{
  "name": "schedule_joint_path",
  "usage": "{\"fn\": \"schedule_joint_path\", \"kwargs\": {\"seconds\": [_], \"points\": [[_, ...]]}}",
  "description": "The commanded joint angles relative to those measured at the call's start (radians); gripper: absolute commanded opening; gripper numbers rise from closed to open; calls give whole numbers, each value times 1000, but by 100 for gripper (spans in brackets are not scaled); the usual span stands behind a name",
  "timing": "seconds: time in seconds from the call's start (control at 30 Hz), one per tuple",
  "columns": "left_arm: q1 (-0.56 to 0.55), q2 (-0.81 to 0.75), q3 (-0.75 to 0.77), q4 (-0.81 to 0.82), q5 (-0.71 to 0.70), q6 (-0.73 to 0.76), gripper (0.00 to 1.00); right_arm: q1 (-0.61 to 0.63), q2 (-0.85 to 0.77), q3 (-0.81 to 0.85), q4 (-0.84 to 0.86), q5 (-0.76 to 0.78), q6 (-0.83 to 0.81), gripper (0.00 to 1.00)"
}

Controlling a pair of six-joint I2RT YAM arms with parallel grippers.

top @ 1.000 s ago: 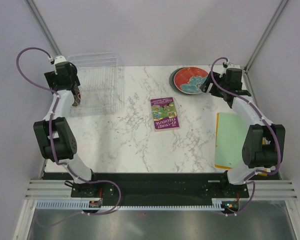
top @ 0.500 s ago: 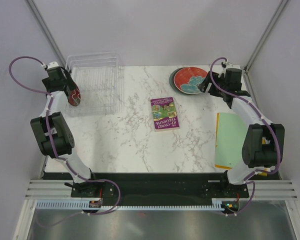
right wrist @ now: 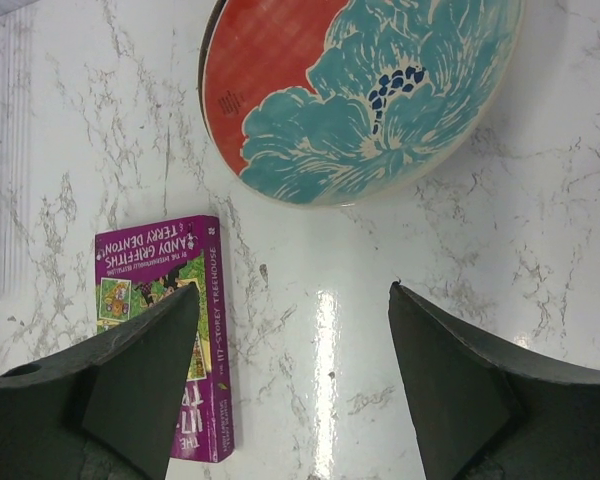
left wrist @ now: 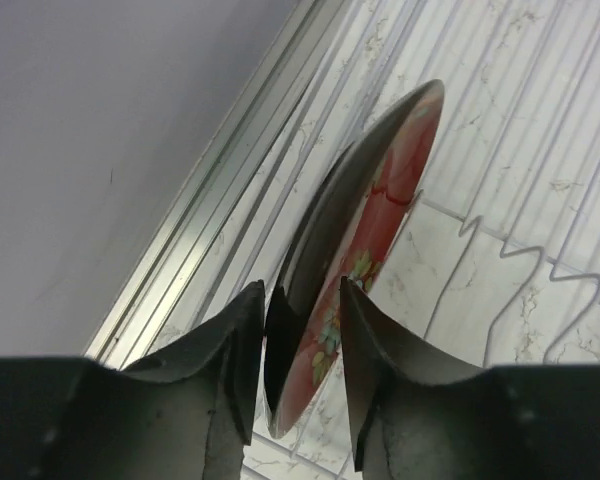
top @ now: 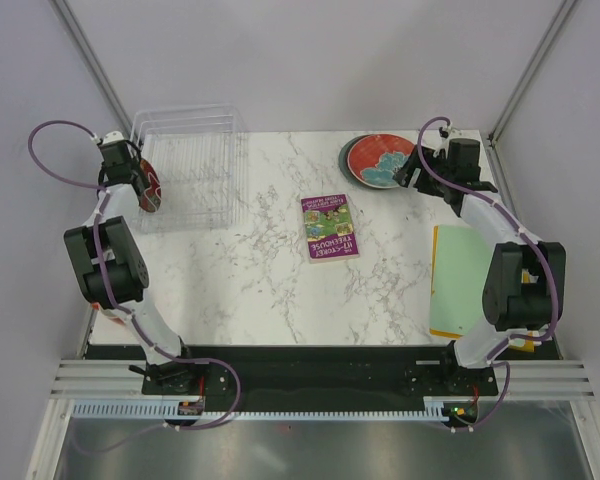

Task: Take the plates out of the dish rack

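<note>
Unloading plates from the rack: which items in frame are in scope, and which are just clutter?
In scope: dish rack; red floral plate, between the left end effector's closing fingers; stacked plates on the table by the open right end effector.
Clutter: purple book; green folder.

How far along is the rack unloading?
Done: stacked plates sit at far right. Under way: the left end effector is closing on a red plate, on edge at the dish rack's left side. Left: setting it down; no other plates show in the rack. The right end effector is open.
</note>
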State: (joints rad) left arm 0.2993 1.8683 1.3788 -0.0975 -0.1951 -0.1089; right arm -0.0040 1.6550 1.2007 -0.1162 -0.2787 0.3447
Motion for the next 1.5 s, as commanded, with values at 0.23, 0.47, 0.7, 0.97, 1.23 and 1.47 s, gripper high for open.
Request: {"fn": "schedule_joint_path", "kwargs": {"seconds": [0.23,0.47,0.7,0.97,1.23,1.47], "points": [[0,-6,-43,131,60,-43,8,-4,31,-3,46,-50,5,82],[-25,-54,-32,140,10,8,2,-2,31,-1,46,-54,7,82],[-80,-142,-41,191,-99,138,2,-4,28,-4,44,-54,10,82],[-135,-259,-34,222,-167,224,2,-4,16,5,29,-51,10,82],[-155,-435,-14,64,-45,140,2,38,-58,43,13,-114,37,83],[-161,-584,-131,7,457,-239,2,142,-130,72,27,-208,73,85]]}}
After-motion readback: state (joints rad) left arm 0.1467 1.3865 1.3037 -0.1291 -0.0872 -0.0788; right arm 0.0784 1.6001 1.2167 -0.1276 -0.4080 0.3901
